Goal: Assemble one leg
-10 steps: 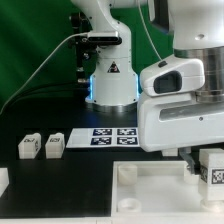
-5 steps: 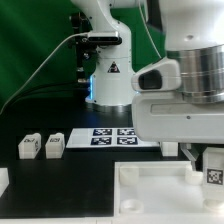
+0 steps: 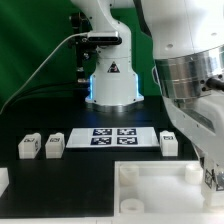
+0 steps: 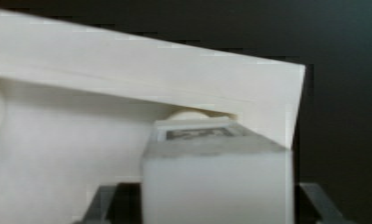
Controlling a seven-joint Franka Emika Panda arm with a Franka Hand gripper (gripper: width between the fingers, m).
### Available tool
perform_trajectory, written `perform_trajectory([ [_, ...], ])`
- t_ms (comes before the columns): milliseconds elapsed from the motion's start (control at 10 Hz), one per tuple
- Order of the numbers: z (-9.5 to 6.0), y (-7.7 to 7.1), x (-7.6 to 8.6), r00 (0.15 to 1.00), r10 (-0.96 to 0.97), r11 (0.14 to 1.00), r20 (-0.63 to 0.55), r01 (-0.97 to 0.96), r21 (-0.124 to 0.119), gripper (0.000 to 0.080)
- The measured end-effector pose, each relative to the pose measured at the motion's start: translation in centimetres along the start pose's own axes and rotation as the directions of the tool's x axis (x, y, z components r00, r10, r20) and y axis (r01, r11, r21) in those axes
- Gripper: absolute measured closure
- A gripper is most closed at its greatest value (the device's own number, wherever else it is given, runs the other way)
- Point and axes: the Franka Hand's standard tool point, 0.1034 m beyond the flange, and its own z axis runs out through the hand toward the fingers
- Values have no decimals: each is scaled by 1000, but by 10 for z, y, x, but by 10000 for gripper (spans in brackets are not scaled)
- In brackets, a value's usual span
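Note:
My gripper (image 4: 211, 204) is shut on a leg (image 4: 209, 165), a small white block with a tag on its face. It holds the leg over a corner of the large white panel (image 4: 94, 90). In the exterior view the gripper (image 3: 208, 168) and the held leg (image 3: 211, 180) are at the far right edge, above the panel (image 3: 150, 190), mostly hidden by the arm. Three more legs stand on the black table: two at the left (image 3: 28, 146) (image 3: 53, 144) and one right of the marker board (image 3: 169, 142).
The marker board (image 3: 110, 136) lies behind the panel. The robot base (image 3: 112, 80) stands at the back centre, with cables on the exterior view's left. A white part (image 3: 3, 180) shows at the left edge.
The gripper has turned, with the leg still at the same corner of the panel. The leg right of the marker board has come into view.

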Motion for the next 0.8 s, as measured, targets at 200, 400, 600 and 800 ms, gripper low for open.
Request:
perform_trajectory([
  [200,0,0,2,987,160,987,10,-160,7,502],
  [400,0,0,2,984,180,984,13,-180,7,466],
  [600,1,1,1,998,65,998,7,-65,6,275],
  [800,0,1,-6,965,-261,965,-8,261,3,190],
])
